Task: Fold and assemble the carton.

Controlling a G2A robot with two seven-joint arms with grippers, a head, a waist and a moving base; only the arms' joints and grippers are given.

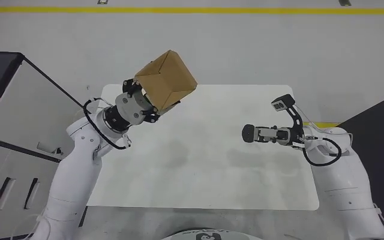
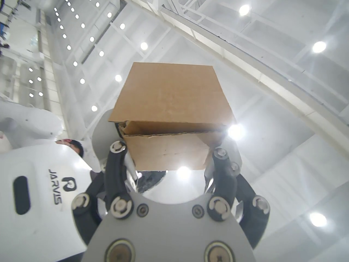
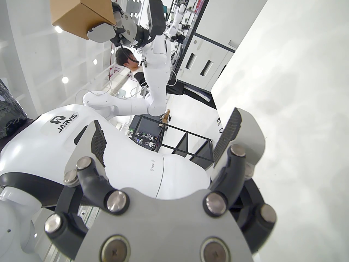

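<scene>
Above the table's (image 1: 240,180) far left corner, left pincer (image 1: 144,99) clasping carton (image 1: 166,78) (tilted), right pincer (image 1: 247,132) spread.

A white table (image 1: 210,174) with rounded corners stands on a pale grey floor (image 1: 270,48). A yellow line (image 1: 192,9) crosses the floor at the far side, and a short yellow strip (image 1: 327,125) shows just past the table's right edge. A black-framed stand (image 1: 11,61) is to the left of the table. At the near left is a white cabinet (image 1: 18,180) with dark slot handles. Overhead, round ceiling lights (image 2: 319,46) shine among white roof beams (image 2: 245,55).
</scene>
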